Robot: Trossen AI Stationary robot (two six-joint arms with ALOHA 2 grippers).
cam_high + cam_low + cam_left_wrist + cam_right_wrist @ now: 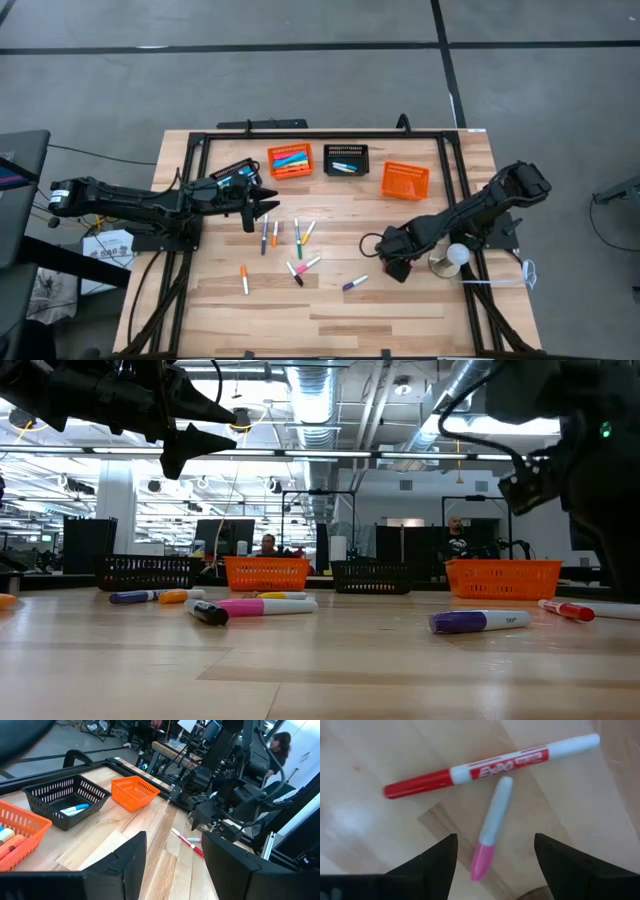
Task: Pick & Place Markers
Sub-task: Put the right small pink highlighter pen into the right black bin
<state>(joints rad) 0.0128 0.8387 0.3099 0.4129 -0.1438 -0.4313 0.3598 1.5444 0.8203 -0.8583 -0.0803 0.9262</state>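
Note:
Several markers [297, 236] lie flat and scattered on the middle of the wooden table; a purple one [355, 284] lies nearer the right arm. My left gripper [262, 205] hovers open above the table, left of the scattered markers. My right gripper [495, 865] is open and points down over a red marker [470, 772] and a pink-capped marker [492, 827], which lie in a rough T on the wood, the pink cap between the fingers' line. In the high view my right gripper [396, 262] hides both.
Along the far edge stand an orange basket [290, 160] holding markers, a black basket [346, 160] with a light blue marker, and another orange basket [405, 180]. A black basket [232, 172] sits by the left arm. A white round object [455, 255] stands beside the right arm.

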